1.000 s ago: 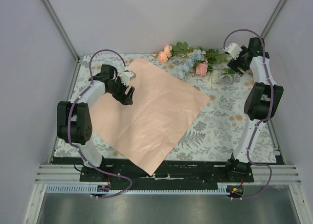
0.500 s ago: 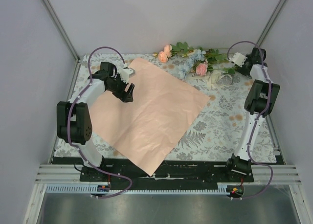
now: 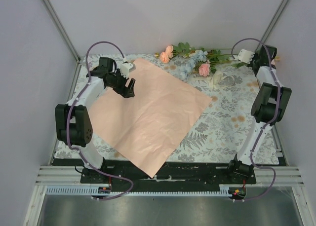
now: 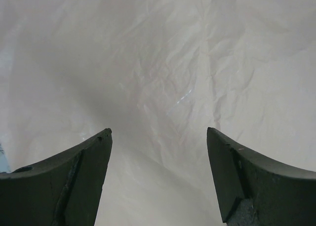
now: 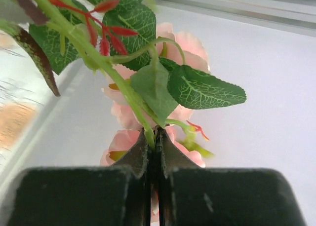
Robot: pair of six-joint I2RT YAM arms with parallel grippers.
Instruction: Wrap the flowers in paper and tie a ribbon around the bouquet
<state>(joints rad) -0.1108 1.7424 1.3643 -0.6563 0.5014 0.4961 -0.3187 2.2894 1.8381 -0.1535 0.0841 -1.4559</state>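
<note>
Floral tablecloth (image 3: pixel 222 122); right hand (image 5: pixel 154 134) pinched on flowers (image 5: pixel 129 23), left hand (image 4: pixel 158 134) spread over paper (image 4: pixel 207 63)

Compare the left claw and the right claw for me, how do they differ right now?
The left claw is open, while the right claw is shut. The left claw has nothing between its fingers and faces only the paper; the right claw pinches a green stem of the flowers. Both have dark fingers.
</note>
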